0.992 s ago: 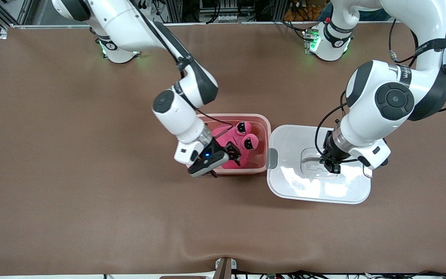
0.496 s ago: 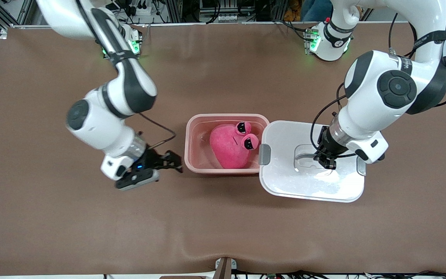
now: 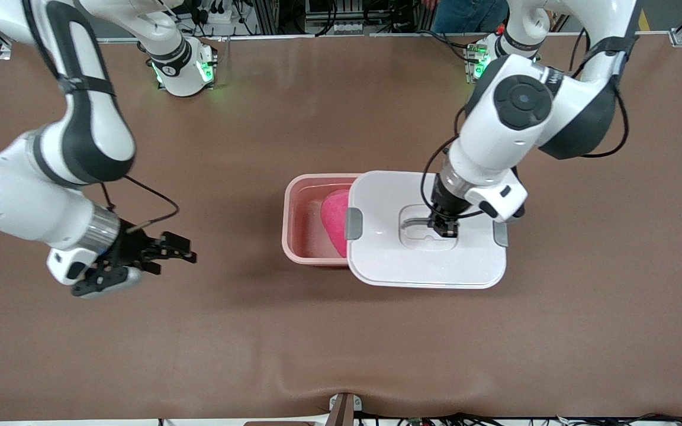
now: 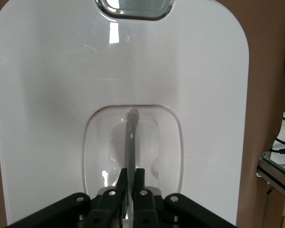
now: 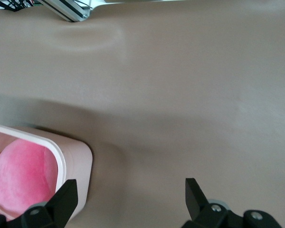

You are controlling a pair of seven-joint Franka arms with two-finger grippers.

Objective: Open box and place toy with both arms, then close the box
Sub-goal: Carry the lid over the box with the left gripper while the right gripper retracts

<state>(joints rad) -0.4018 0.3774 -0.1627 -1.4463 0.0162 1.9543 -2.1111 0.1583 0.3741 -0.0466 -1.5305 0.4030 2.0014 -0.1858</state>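
Pink plush already sits inside the box (image 3: 308, 228), so we judge the placing step done: the toy (image 3: 335, 222) lies in the tub, half hidden under the white lid (image 3: 424, 260). That lid hangs from our left gripper (image 3: 443, 228), whose jaws are clamped together on the thin grey handle (image 4: 131, 156) standing up from the lid's recessed centre. In the left wrist view the handle runs straight out from between the fingertips, with 1 grey clip (image 3: 353, 223) on the lid's edge away from the toy. The lid overlaps only part of the box; the rest of it hangs over bare table toward the left arm's end.

Our right gripper (image 3: 166, 254) is moving away with its jaws apart and nothing between them, over the table well clear of the box.

What is left, as we read it: centring the lid over the rim, lowering it, and pressing it shut.
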